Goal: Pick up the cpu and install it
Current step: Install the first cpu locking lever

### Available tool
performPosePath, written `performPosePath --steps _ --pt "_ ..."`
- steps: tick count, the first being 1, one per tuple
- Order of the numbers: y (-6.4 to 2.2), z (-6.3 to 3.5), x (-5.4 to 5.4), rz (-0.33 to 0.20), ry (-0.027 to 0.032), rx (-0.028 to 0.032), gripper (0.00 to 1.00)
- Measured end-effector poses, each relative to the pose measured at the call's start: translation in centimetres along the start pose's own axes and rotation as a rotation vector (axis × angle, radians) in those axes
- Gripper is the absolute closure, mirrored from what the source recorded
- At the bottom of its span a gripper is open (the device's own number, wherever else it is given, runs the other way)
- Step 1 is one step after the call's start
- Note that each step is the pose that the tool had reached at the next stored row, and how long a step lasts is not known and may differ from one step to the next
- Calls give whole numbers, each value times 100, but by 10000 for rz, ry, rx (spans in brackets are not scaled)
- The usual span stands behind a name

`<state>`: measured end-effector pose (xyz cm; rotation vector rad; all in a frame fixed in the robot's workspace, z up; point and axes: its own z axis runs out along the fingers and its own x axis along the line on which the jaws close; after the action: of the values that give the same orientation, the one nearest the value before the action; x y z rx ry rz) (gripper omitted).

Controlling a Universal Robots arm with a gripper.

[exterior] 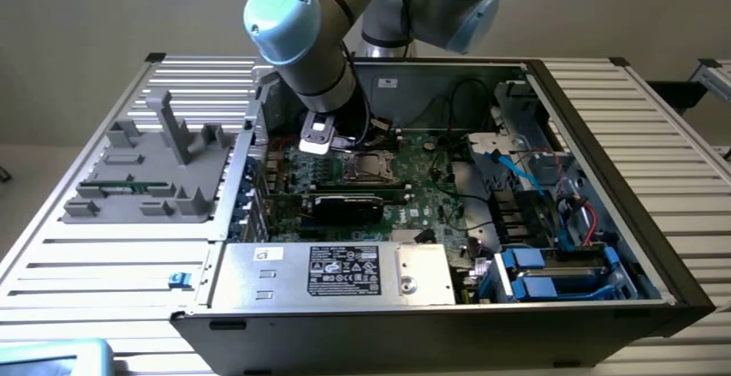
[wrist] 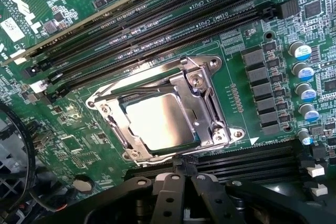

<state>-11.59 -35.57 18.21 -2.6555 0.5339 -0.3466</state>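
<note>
The gripper (wrist: 182, 174) is hanging low inside the computer case (exterior: 594, 247), right at one edge of the socket frame (wrist: 202, 85). Its fingers are pressed together and gripping nothing. The cpu (wrist: 160, 121) is lying shiny side up inside that metal frame, near the middle of the motherboard (wrist: 68, 145), between two banks of black memory slots (wrist: 157, 30). A dark gap is showing along two of the chip's sides, so I cannot tell whether it is sitting fully home. Judging from this, the seating is the step in hand. Doing it well seems to mean working straight down and lightly, never sliding the chip sideways across the socket. It also means checking that no corner is riding up on the frame, and keeping the closed fingertips clear of the slot latches and the row of capacitors (wrist: 304, 85) by the board's edge.
</note>
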Motion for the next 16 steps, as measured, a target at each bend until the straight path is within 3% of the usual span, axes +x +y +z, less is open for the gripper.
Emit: performPosePath --steps 16 --pt "-37 37 105 0 1 1 89"
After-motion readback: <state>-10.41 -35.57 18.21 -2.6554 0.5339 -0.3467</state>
